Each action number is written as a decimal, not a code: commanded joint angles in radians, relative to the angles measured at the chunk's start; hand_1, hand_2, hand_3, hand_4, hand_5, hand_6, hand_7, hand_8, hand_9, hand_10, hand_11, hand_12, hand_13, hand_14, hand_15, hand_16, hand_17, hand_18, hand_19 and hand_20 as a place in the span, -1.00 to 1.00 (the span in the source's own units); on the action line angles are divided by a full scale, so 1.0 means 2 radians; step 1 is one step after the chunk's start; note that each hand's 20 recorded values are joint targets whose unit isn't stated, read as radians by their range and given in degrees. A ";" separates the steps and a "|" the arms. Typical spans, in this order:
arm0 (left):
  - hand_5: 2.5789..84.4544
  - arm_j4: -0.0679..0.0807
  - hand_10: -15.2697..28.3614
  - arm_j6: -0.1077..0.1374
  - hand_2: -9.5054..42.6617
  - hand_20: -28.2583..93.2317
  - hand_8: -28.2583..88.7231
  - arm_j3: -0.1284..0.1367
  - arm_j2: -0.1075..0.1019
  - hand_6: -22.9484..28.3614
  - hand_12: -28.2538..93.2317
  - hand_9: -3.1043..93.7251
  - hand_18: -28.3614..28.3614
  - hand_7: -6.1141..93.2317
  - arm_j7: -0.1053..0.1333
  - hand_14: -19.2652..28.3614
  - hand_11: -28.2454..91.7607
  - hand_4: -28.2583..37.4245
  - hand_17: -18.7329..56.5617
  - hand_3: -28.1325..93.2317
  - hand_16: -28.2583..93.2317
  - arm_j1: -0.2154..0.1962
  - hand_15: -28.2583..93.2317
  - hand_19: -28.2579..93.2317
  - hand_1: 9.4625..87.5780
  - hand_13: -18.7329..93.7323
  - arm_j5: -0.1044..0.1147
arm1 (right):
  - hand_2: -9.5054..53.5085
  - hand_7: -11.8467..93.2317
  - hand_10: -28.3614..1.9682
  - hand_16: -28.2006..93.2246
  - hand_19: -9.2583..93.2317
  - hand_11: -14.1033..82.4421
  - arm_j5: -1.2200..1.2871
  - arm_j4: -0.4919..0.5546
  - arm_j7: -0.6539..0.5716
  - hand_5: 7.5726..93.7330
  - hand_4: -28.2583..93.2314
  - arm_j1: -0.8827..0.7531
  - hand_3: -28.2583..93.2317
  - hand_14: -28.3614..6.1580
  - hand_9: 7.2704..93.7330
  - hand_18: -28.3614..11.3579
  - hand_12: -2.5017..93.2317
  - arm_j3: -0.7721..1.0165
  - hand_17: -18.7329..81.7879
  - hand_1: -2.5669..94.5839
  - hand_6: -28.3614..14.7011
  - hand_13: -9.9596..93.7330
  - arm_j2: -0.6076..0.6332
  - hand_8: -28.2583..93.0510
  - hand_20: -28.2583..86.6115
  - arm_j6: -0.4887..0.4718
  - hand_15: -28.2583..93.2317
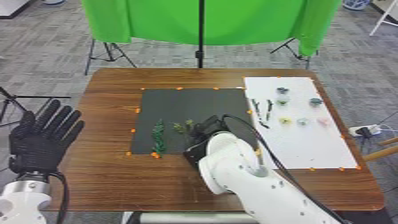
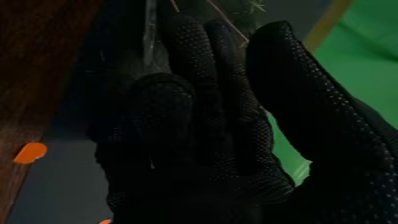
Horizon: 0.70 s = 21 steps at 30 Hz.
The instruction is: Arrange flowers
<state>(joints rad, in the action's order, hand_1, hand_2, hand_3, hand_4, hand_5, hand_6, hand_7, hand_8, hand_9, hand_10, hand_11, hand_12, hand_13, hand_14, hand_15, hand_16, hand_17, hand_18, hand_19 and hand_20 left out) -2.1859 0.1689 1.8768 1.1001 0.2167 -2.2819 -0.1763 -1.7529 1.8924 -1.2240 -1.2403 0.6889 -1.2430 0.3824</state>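
Note:
In the head view my right hand [image 1: 206, 131] is low over the black mat [image 1: 191, 100], its tips beside a small leafy sprig [image 1: 180, 127]. Left of that sprig a longer green stem [image 1: 158, 137] lies lengthwise on the mat. Seen from the right wrist, my right hand [image 2: 209, 120] has its fingers mostly extended and the thumb apart from them; thin stems [image 2: 229, 25] show beyond the fingertips. My left hand [image 1: 43, 140] is open beside the table's left edge. On the white sheet [image 1: 311, 147] are dark twigs [image 1: 264, 112], a pink flower [image 1: 323, 121], a yellow flower [image 1: 285, 120] and several bluish-green ones [image 1: 315, 101].
Orange markers [image 1: 155, 155] line the edges of the mat and the sheet on the brown table [image 1: 107, 175]. A green cloth [image 1: 151, 22] hangs on a stand behind the table. A cable runs along my right arm.

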 commanded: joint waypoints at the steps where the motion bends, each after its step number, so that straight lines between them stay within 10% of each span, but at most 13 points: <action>1: 0.01 -0.002 0.39 -0.001 -0.05 -0.32 -0.64 0.006 0.019 0.26 -0.34 -0.17 0.45 -0.68 0.004 0.43 -0.29 -1.00 -0.62 0.62 -0.59 -0.017 -0.13 -0.16 -0.56 -0.18 -0.001 | -1.00 -0.42 -0.44 -0.08 0.95 -0.11 -0.025 0.050 0.051 0.49 -0.85 -0.010 0.67 -0.31 0.56 -1.00 -0.41 0.032 0.09 0.05 -0.11 0.54 0.042 -0.47 0.15 0.001 0.70; 21: 0.01 -0.004 0.39 -0.001 -0.03 -0.32 -0.64 0.005 0.022 0.26 -0.33 -0.17 0.45 -0.68 -0.004 0.43 -0.29 -1.00 -0.62 0.62 -0.59 -0.018 -0.13 -0.16 -0.56 -0.18 0.001 | -1.00 -0.41 -0.46 -0.08 0.96 -0.13 -0.177 -0.101 0.111 0.55 -0.86 0.098 0.53 -0.30 0.59 -1.00 -0.49 0.016 0.08 -0.24 -0.05 0.53 0.185 -0.68 0.14 -0.227 0.69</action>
<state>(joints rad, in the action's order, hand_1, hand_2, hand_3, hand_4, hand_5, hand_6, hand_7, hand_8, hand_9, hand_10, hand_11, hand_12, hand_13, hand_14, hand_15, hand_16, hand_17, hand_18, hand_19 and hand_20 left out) -2.1930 0.1673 1.8933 1.1408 0.2257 -2.3097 -0.1773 -2.0522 1.7061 -1.0235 -1.0788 0.7256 -0.9579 0.0776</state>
